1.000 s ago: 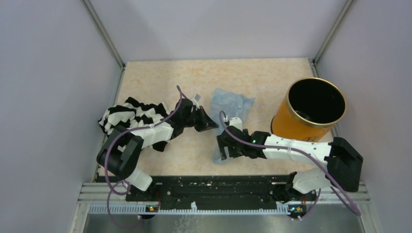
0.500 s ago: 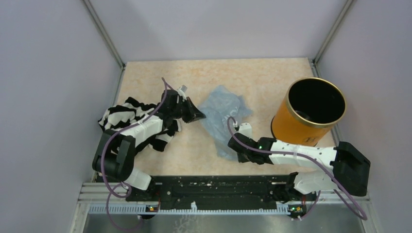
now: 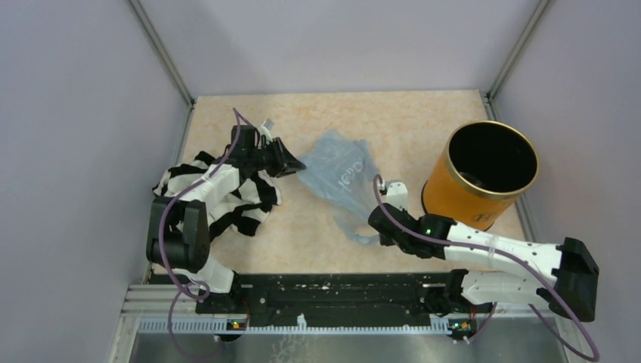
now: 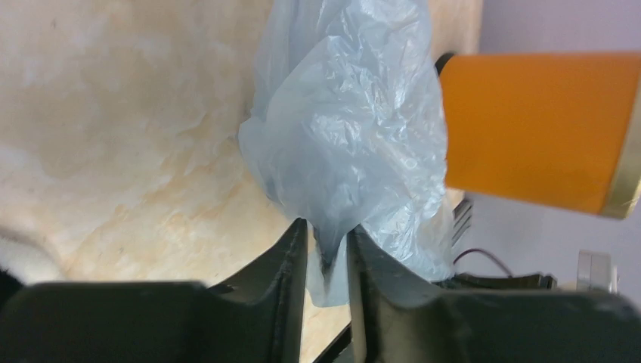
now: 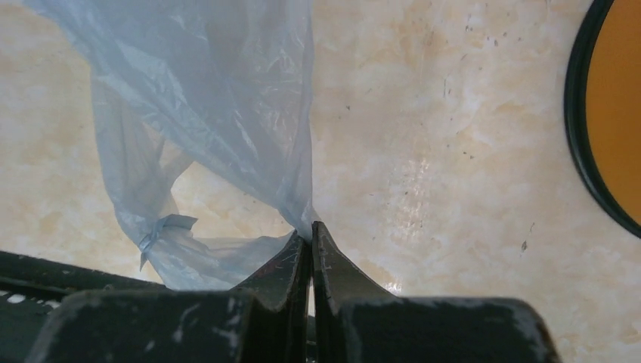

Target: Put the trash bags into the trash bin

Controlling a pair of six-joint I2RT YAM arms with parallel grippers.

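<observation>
The pale-blue crinkly trash bag (image 3: 336, 174) hangs stretched above the table between my two grippers. My left gripper (image 3: 295, 161) is at the bag's far-left corner. In the left wrist view its jaws (image 4: 326, 227) stand slightly apart, with a fold of the bag (image 4: 355, 128) loose in the gap. My right gripper (image 3: 376, 218) is at the bag's near-right end. The right wrist view shows it (image 5: 311, 227) shut on an edge of the bag (image 5: 219, 98). The orange trash bin (image 3: 453, 200) stands upright to the right, its black inside facing up.
A black-and-white striped cloth heap (image 3: 189, 181) lies at the left under my left arm. The bin's orange wall (image 4: 529, 128) fills the right of the left wrist view, and its base (image 5: 620, 98) edges the right wrist view. Grey walls enclose the table.
My right gripper shut on the bag's near edge and drew right. My left gripper moved back and left, pulling the bag out long, and its jaws have now parted.
</observation>
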